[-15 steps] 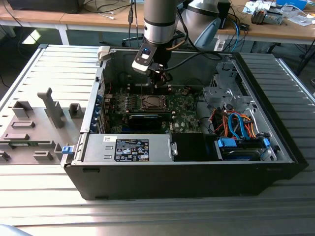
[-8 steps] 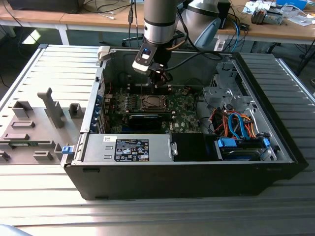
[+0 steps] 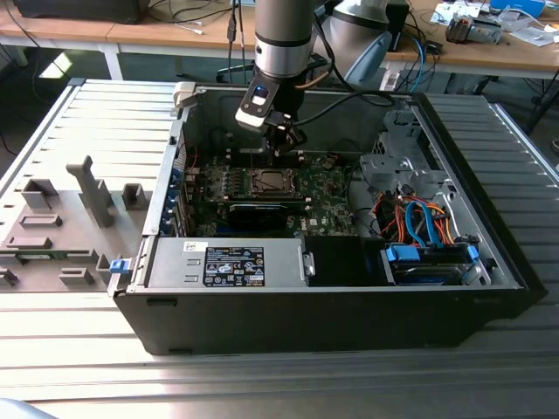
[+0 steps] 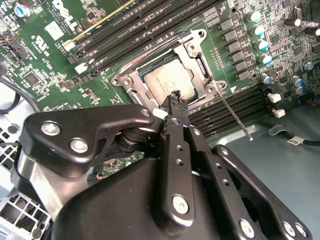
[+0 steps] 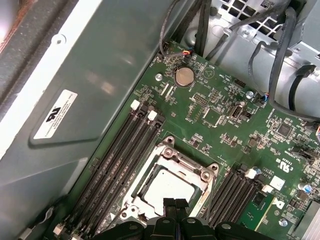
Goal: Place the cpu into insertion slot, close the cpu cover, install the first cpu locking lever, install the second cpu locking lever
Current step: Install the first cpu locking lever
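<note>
The cpu (image 4: 166, 82) (image 5: 167, 186), a silvery square chip, lies flat in the insertion slot, hiding the contact field. The cpu cover (image 4: 197, 56) (image 5: 171, 156), a grey metal frame, lies down around the chip's edges. One thin locking lever (image 4: 235, 116) sticks out loose from the socket corner across the memory slots. My gripper (image 4: 175, 96) (image 5: 175, 202) is shut with nothing in it, its tip just over the cover's edge near that lever's hinge. I cannot tell whether it touches. In the exterior view the gripper (image 3: 281, 148) hangs inside the case above the cpu (image 3: 269, 182).
Long memory slots (image 4: 125, 30) (image 5: 115, 160) flank the socket on both sides. The case wall (image 5: 100, 75) stands close by. A long black card (image 3: 262, 212), the power supply (image 3: 227, 262) and coloured cables (image 3: 419, 218) fill the case. Grey fixtures (image 3: 61, 218) stand at the exterior view's left.
</note>
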Robot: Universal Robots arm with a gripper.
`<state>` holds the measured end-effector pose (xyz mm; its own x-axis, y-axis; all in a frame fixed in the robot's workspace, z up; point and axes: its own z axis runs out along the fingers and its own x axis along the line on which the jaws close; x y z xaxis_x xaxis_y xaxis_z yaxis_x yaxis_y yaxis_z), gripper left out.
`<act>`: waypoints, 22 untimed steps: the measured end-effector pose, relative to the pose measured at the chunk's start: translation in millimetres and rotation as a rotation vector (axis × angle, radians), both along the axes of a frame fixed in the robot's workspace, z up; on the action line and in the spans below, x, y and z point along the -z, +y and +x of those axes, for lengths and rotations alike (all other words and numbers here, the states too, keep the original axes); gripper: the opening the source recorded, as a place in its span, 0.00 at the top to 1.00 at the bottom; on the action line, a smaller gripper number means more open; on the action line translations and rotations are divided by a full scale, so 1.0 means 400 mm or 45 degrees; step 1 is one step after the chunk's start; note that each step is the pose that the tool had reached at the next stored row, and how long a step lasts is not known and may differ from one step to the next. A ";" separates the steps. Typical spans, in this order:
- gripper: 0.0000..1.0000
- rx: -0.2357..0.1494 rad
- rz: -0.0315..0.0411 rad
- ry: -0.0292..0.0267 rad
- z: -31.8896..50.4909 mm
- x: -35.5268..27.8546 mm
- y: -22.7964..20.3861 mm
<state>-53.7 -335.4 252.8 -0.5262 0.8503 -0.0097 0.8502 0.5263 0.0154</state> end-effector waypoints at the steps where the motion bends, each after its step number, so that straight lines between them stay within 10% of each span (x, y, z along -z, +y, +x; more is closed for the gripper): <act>1: 0.89 -0.002 0.0001 0.0000 0.000 0.000 0.000; 22: 0.89 -0.063 0.0000 0.0000 0.000 0.000 0.000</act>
<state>-53.7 -335.4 252.8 -0.5676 0.8233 -0.0097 0.8231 0.5676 0.0154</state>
